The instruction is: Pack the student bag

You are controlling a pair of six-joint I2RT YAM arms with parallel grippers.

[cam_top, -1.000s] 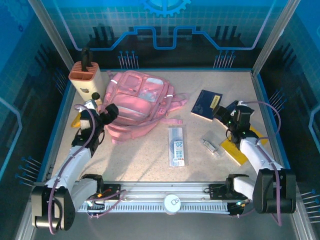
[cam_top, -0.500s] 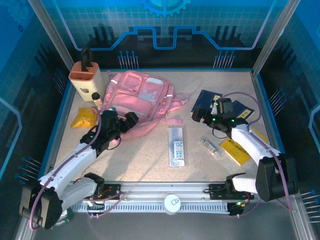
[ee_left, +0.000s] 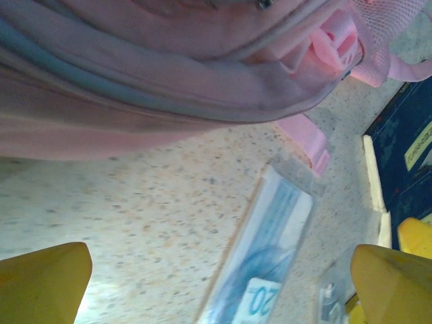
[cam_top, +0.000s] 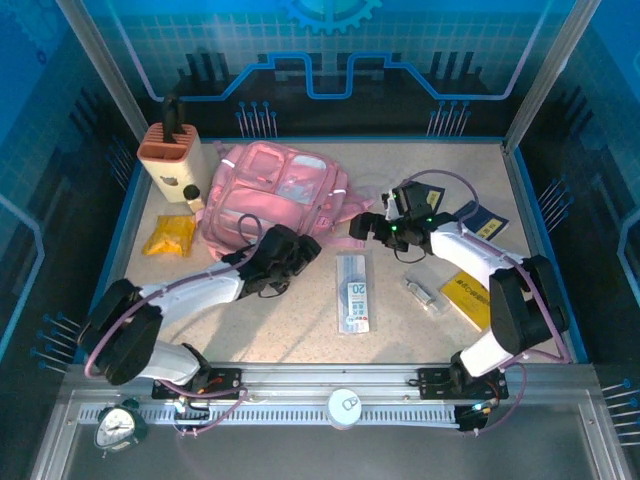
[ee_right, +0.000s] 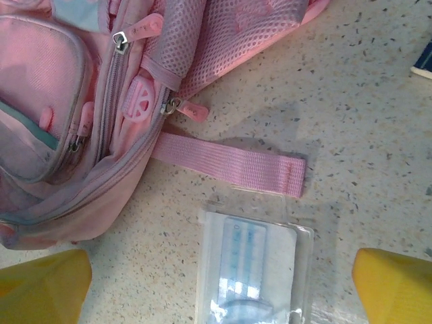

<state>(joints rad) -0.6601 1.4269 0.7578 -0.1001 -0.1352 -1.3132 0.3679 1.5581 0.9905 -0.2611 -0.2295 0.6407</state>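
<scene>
The student bag (cam_top: 270, 195) lay flat on the surface (cam_top: 300, 320), front pockets up, and every zip that showed looked closed. The left hand (cam_top: 287, 250) hung at the bag's near edge, released, jaws wide and empty. The right hand (cam_top: 366, 228) was just off the bag's right side, above the loose strap (ee_right: 229, 165), equally spread and holding nothing. A clear packet marked 20 (cam_top: 355, 292) lay just near of the bag's right corner, and a navy notebook (cam_top: 482, 218) lay farther off to the bag's right.

The step in hand was probably opening the bag, since nothing could go in while it was zipped. The zip pulls (ee_right: 181, 108) sat close under the right wrist camera, so that hand seemed best placed to pinch one. The tab is small and floppy, so it needs a low, square approach. The soft fabric would likely drag along with the pull unless the left hand pressed the bag's near edge down first — then the pull should follow the zip's curve rather than lift away.
</scene>
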